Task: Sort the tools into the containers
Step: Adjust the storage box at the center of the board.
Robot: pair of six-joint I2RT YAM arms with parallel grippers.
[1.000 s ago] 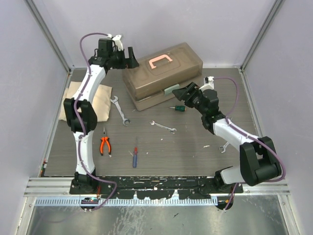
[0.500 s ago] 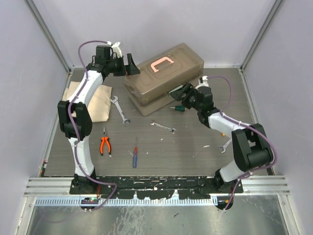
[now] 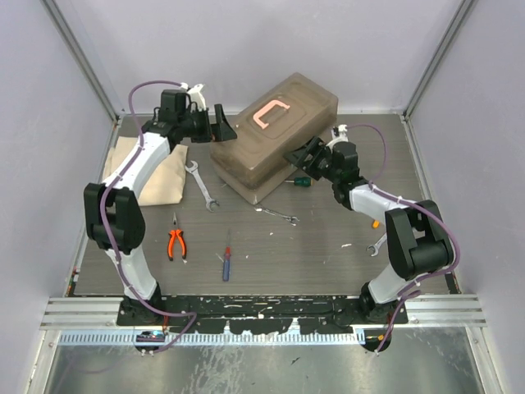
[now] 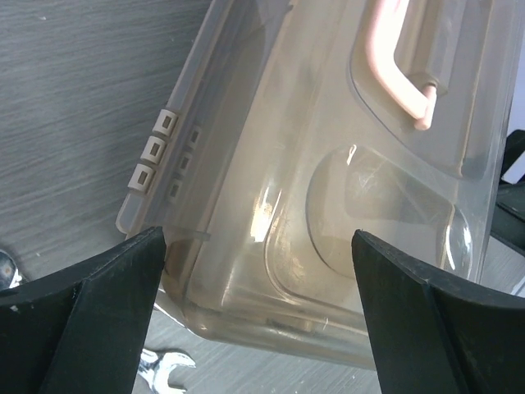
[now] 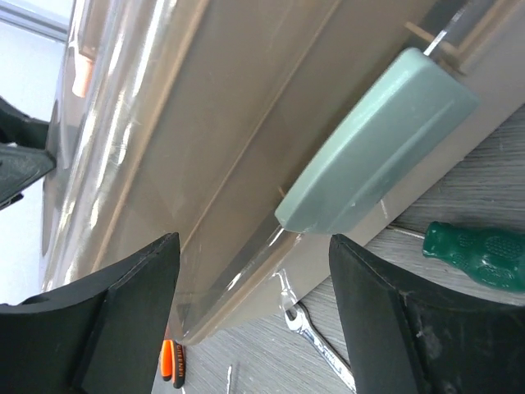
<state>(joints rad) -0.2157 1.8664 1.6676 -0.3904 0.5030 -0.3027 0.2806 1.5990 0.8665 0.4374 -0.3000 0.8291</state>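
The brown translucent toolbox, which holds the containers, lies skewed at the back with its lid down; its pink handle is on top. My left gripper is open at the box's left end, whose corner sits between the fingers. My right gripper is open at the box's front, just below the pale green latch. Tools lie on the table: a green-handled screwdriver, wrenches, orange pliers and a blue-red screwdriver.
A tan cloth lies at the left under the left arm. Grey walls close in the table on three sides. A small orange item shows beside the right forearm. A wrench lies just under the box's near corner.
The toolbox has turned counter-clockwise, its near corner swinging toward the front. The right gripper moved left to the latch side; the left gripper shifted toward the front along the box's end.
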